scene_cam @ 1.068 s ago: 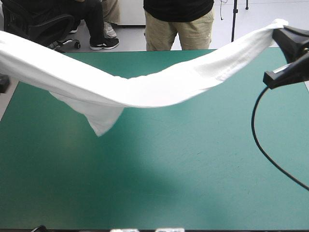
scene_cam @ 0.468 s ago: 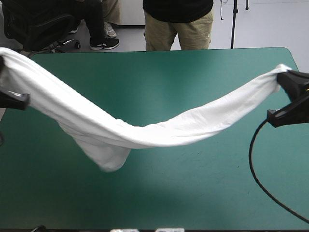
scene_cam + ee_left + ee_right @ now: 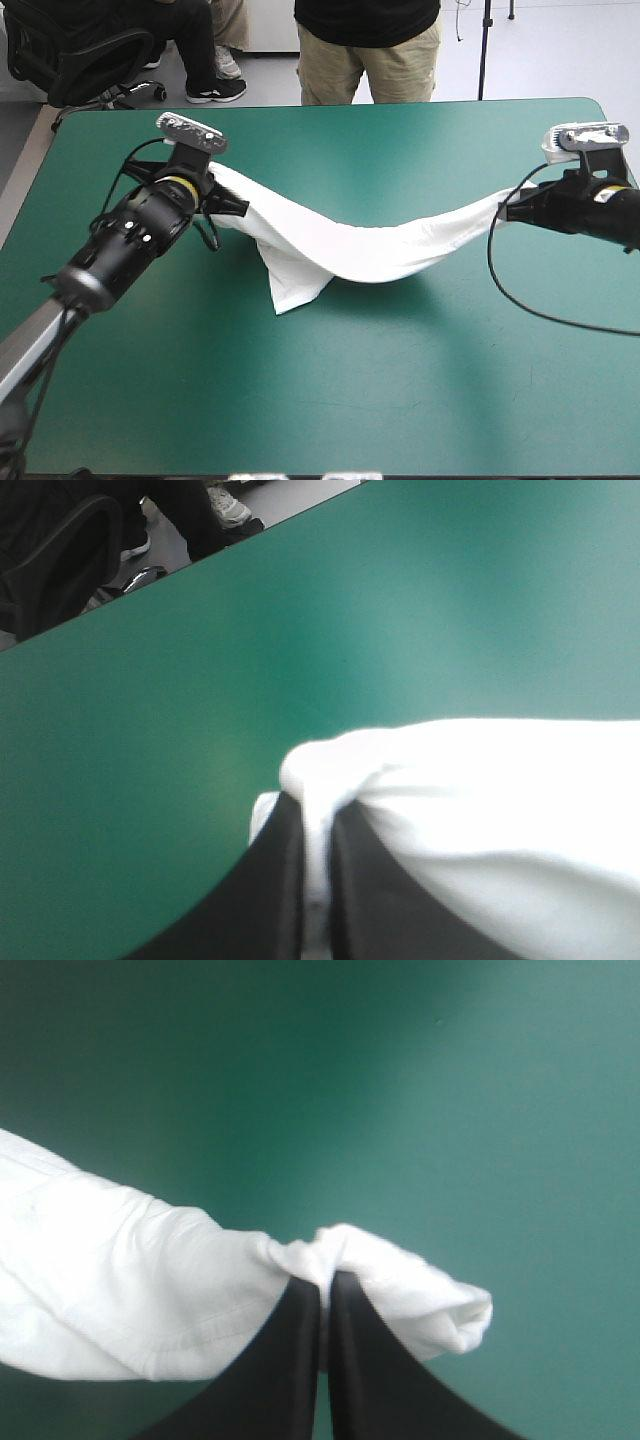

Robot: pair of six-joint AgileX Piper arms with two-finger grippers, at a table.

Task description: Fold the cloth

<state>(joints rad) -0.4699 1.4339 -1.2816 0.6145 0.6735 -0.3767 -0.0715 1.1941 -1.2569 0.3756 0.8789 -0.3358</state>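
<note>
The white T-shirt [image 3: 350, 245] hangs as a long sagging band between my two grippers over the middle of the teal-green table. My left gripper [image 3: 222, 203] is shut on its left end, and cloth bunches over the black fingers [image 3: 275, 880]. My right gripper [image 3: 508, 207] is shut on the right end, where a rolled fold [image 3: 400, 1280] drapes past the fingertips. A loose flap [image 3: 292, 290] of the T-shirt droops from the band's low point and touches the table. The T-shirt [image 3: 480, 820] fills the space beside the left fingers.
Bare teal-green cover [image 3: 400, 390] lies in front of the T-shirt toward the near edge. The table's far edge [image 3: 330, 105] runs behind both arms, and its left edge [image 3: 25, 190] slants beside the left arm.
Both arms have come down and inward from the table's sides. The T-shirt has dropped from a wide, high span to a shorter sag, its flap now touching the table.
</note>
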